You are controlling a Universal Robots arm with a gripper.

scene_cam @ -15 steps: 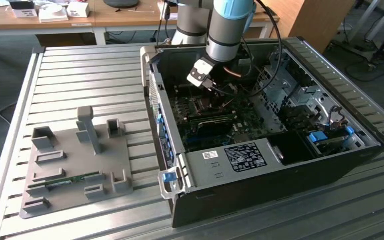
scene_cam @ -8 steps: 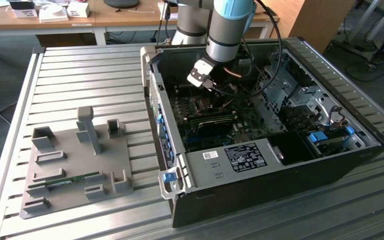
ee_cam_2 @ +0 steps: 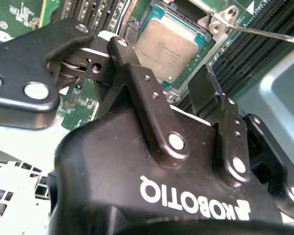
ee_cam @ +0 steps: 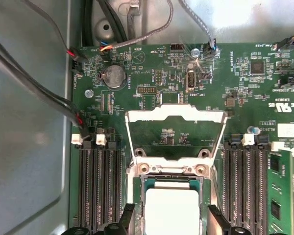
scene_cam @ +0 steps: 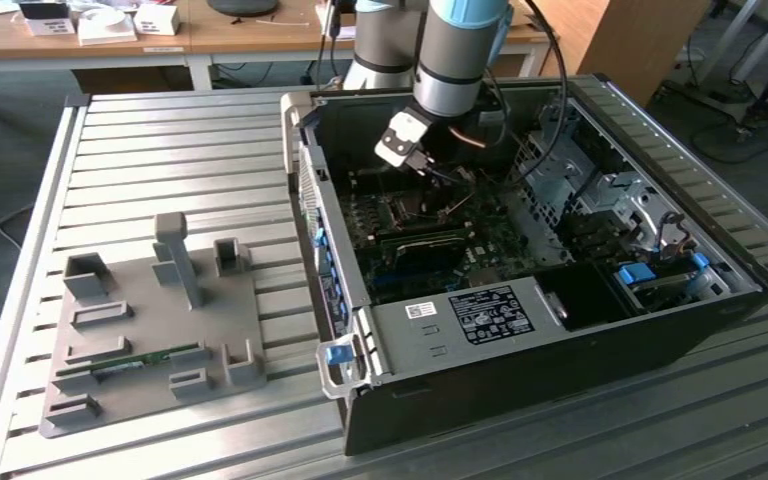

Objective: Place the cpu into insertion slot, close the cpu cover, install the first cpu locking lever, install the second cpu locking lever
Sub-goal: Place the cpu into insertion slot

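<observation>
The cpu (ee_cam: 170, 211) (ee_cam_2: 167, 45), a flat square with a dull grey top, lies in the insertion slot (ee_cam: 138, 192) on the green motherboard. The cpu cover (ee_cam: 174, 116), a metal frame with a square window, is swung open and lies back over the board beyond the slot. A thin locking lever (ee_cam_2: 264, 33) sticks out beside the slot. My gripper (ee_cam: 170, 223) (ee_cam_2: 164, 73) (scene_cam: 424, 165) hovers just above the cpu, open, with one black finger (ee_cam: 127, 215) on each side of the chip and a gap to both edges.
The open computer case (scene_cam: 531, 330) lies on a slatted metal table. Black memory slots (ee_cam: 98, 186) flank the slot, and cables (ee_cam: 49, 93) run along the case wall. A grey fixture plate (scene_cam: 157, 320) holding a memory stick (scene_cam: 131, 362) sits at the exterior view's left.
</observation>
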